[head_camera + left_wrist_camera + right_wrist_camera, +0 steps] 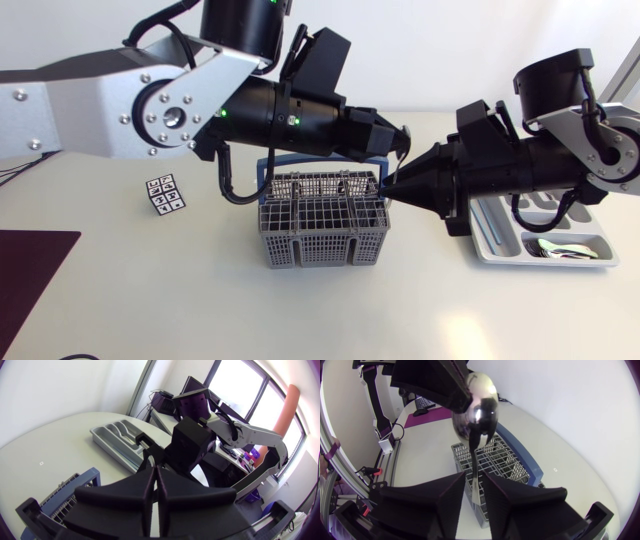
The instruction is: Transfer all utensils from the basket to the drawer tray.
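Observation:
A shiny metal spoon (pixel 477 407) hangs bowl-up in the air above the grey wire basket (pixel 495 460). My left gripper (pixel 445 382) is shut on the edge of the spoon's bowl; its fingers are pressed together in the left wrist view (pixel 156 487). My right gripper (pixel 475 490) stands around the spoon's handle with a narrow gap still showing on one side. In the head view both gripper tips meet over the basket (pixel 320 235), the left gripper (pixel 400 140) above the right gripper (pixel 392 185). The grey drawer tray (pixel 500 235) lies under my right arm.
Spoons (pixel 565 250) lie in the tray's near compartment. A small marker cube (pixel 165 195) sits left of the basket. A dark mat (pixel 30 270) covers the table's front left corner. The basket has a blue handle (pixel 300 162).

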